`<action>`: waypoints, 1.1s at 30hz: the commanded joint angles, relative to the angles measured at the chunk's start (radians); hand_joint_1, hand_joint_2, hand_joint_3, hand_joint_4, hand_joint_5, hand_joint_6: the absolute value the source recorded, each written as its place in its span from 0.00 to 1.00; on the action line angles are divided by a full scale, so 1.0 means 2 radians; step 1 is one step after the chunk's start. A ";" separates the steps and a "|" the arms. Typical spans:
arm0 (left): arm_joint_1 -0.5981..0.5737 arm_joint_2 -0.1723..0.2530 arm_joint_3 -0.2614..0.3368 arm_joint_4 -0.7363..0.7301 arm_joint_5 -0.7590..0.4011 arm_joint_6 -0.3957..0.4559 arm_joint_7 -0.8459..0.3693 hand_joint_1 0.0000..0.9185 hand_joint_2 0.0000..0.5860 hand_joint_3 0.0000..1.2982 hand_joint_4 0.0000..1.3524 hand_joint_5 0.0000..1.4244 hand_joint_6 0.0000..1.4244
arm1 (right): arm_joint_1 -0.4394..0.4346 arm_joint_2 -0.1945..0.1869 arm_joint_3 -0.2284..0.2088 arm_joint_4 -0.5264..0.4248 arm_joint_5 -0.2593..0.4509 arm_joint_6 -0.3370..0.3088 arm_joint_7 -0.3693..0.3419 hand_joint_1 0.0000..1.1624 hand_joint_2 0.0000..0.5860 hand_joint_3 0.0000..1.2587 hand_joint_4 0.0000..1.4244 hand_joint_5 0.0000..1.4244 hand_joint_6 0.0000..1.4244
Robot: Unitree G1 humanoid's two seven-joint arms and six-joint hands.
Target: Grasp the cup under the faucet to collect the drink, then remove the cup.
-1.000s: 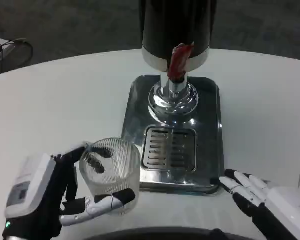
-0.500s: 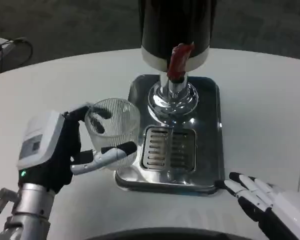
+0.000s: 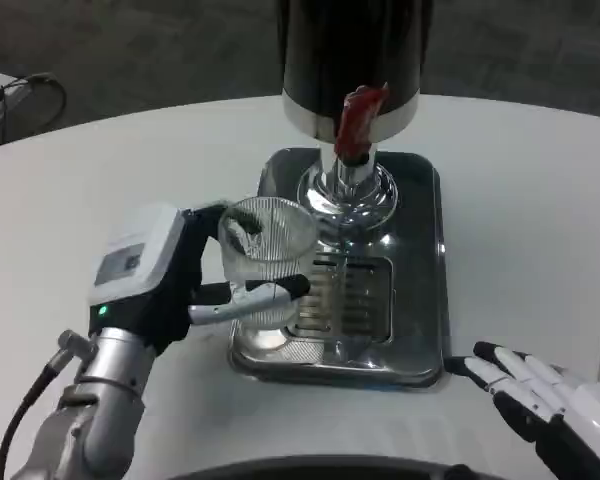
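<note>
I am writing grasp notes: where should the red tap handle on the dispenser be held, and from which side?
Judging by its pose, pinch the red tap handle near its upper end, coming from the front. It juts out from the dispenser, so front and sides look free.

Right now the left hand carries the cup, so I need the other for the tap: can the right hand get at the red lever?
Probably yes: the right hand lies open, holding nothing, with the metal drip tray between it and the red lever.
</note>
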 commanded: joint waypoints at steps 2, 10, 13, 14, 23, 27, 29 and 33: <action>-0.036 -0.004 -0.024 0.021 0.008 0.001 0.013 0.44 0.25 0.78 0.78 0.89 1.00 | 0.013 0.007 -0.018 -0.008 0.012 -0.014 -0.004 0.23 0.77 0.08 0.00 0.00 0.00; -0.075 -0.006 -0.064 0.044 0.024 0.018 -0.002 0.42 0.25 0.76 0.75 0.86 1.00 | 0.033 0.012 -0.034 -0.008 0.024 -0.019 -0.007 0.23 0.77 0.08 0.00 0.00 0.00; -0.081 -0.005 -0.073 0.045 0.026 0.028 -0.012 0.41 0.23 0.73 0.72 0.82 0.99 | 0.031 0.012 -0.035 -0.008 0.026 -0.017 -0.007 0.23 0.77 0.08 0.00 0.00 0.00; -0.083 -0.005 -0.075 0.045 0.025 0.032 -0.015 0.41 0.23 0.72 0.71 0.81 0.98 | 0.031 0.012 -0.034 -0.008 0.026 -0.016 -0.007 0.23 0.77 0.08 0.00 0.00 0.00; -0.088 0.003 -0.078 0.052 0.012 0.039 -0.039 0.24 0.18 0.51 0.48 0.62 0.79 | 0.021 0.011 -0.024 -0.004 0.022 -0.005 -0.002 0.23 0.77 0.08 0.00 0.00 0.00; -0.092 0.006 -0.079 0.056 0.013 0.038 -0.038 0.21 0.17 0.49 0.44 0.59 0.74 | 0.016 0.010 -0.021 0.000 0.019 0.000 -0.001 0.23 0.77 0.08 0.00 0.00 0.02; -0.094 0.007 -0.079 0.060 0.014 0.036 -0.036 0.19 0.16 0.47 0.41 0.56 0.70 | 0.013 0.009 -0.019 0.001 0.019 0.002 -0.001 0.23 0.77 0.09 0.00 0.00 0.02; -0.097 0.010 -0.079 0.065 0.013 0.031 -0.034 0.17 0.14 0.37 0.32 0.47 0.58 | 0.007 0.008 -0.014 0.004 0.017 0.009 0.002 0.23 0.77 0.09 0.00 0.00 0.02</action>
